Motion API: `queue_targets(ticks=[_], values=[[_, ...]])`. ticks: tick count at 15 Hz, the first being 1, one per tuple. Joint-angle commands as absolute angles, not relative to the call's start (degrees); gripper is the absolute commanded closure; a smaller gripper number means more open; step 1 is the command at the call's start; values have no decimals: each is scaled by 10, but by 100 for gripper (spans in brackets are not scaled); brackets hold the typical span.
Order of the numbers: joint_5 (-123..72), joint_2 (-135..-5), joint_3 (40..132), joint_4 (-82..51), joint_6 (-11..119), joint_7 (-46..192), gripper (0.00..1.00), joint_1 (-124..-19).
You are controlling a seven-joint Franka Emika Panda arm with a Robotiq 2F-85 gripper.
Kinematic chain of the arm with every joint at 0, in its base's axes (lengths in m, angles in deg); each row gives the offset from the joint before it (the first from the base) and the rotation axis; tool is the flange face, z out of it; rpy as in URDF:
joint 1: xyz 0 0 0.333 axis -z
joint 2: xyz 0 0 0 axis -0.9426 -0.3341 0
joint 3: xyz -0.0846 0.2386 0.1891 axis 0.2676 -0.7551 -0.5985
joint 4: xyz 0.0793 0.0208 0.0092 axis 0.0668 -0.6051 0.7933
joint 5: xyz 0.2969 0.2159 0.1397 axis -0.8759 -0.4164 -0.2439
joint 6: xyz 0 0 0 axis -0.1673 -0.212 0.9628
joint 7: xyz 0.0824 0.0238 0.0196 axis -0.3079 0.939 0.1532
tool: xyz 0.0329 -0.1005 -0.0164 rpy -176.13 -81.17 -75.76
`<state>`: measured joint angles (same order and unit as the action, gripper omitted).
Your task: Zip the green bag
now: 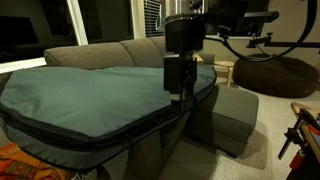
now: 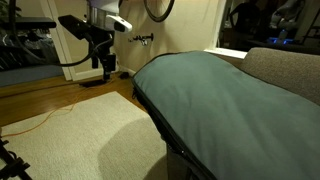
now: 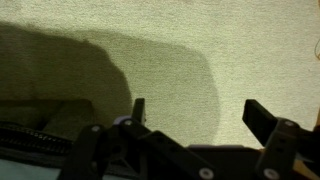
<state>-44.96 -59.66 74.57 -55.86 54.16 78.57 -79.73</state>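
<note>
The green bag [image 1: 90, 95] is a large flat padded teal bag lying across the grey sofa, with a dark zipper band along its front edge. It shows in both exterior views [image 2: 210, 90]. In the wrist view only its zipper edge [image 3: 25, 140] shows, at the lower left. My gripper [image 1: 182, 95] hangs off the bag's rounded end, above the carpet [image 2: 106, 68]. In the wrist view its jaws [image 3: 200, 115] are open and empty, with only carpet between them. It is apart from the bag.
The grey sofa [image 1: 100, 50] carries the bag, and its chaise end [image 1: 235, 110] juts forward. A brown beanbag [image 1: 275, 72] lies behind. A beige carpet [image 2: 90, 130] covers the floor beside the bag, with wooden floor [image 2: 40, 100] and an orange cable [image 2: 30, 122] beyond.
</note>
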Motion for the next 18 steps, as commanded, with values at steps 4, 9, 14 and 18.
queue_targets(ticks=[4,9,14,18], values=[[-416,-644,734,-561,616,746,0,-804],[-424,-661,727,-557,615,761,0,-796],[-420,-672,728,-552,620,756,0,-799],[-417,-704,727,-543,634,749,0,-803]])
